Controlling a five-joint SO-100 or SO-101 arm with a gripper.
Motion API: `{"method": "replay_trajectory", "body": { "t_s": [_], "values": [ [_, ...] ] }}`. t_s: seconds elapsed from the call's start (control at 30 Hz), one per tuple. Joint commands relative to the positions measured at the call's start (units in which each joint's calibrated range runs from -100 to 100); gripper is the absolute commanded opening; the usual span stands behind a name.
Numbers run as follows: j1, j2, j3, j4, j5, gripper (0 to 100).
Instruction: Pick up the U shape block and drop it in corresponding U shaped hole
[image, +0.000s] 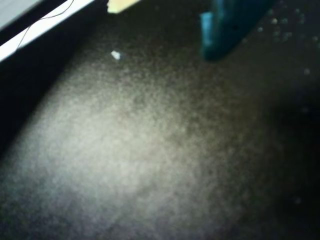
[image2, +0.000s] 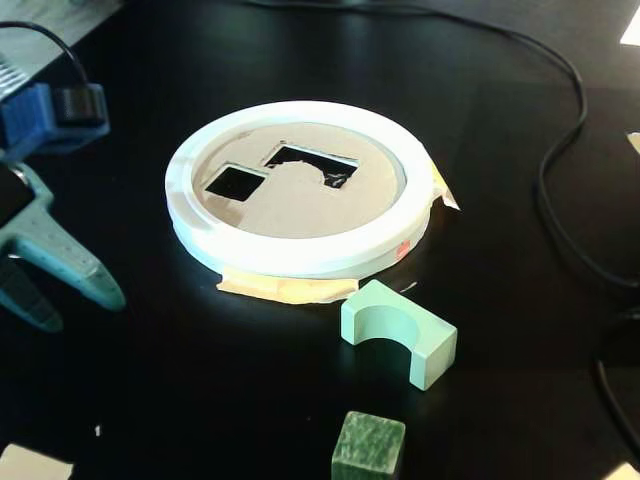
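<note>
Block (image2: 400, 333) notch down, long axis upper-left to lower-right | hand (image2: 75, 305) part open, empty

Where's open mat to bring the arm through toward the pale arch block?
In the fixed view, bare mat runs from the gripper along the front to the U shape block. It is crowded right there: green cube in front, white ring behind, black cable to the right.

A blurred teal finger (image: 225, 30) hangs over dark, speckled tabletop (image: 150, 150).
</note>
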Motion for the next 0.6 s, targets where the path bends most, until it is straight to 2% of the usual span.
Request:
{"method": "replay_trajectory", "body": {
  "t_s": [0.0,0.57],
  "values": [
    [-0.3,0.5,-3.4,-1.9,-0.4,76],
    [1.3,0.5,-3.4,-1.9,-0.4,76]
  ]
}}
